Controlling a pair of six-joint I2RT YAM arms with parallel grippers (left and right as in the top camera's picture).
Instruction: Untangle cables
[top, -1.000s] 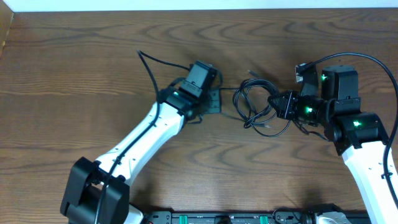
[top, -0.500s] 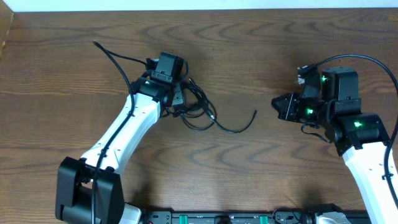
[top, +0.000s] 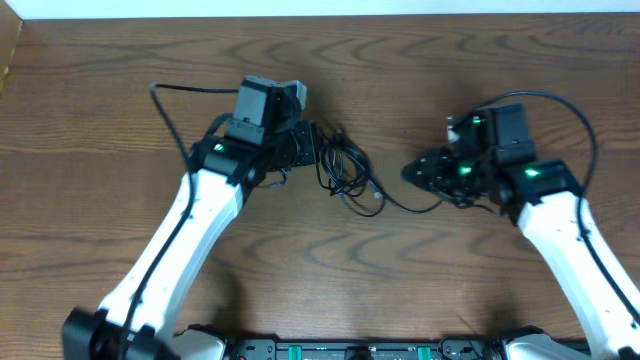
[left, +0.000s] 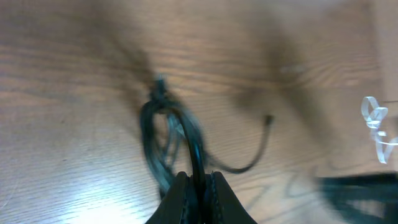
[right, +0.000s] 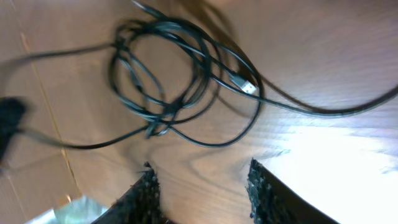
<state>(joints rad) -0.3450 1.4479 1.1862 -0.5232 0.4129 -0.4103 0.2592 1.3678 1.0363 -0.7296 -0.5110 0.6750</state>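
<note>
Left wrist view is showing the left end effector pinching shut on one black strand of the cables, whose knotted loops are lying on the table just ahead. The right end effector is hanging over the same tangle with its jaws apart and empty. To do this step well, the right one should probably be taking the loose strand near the plug, not the knot, and drawing away slowly while the left is anchoring.

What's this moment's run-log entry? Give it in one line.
left fingers: shut on tangled thin black cables | right fingers: open, empty, above brown wooden table | cables: not untangled
</note>
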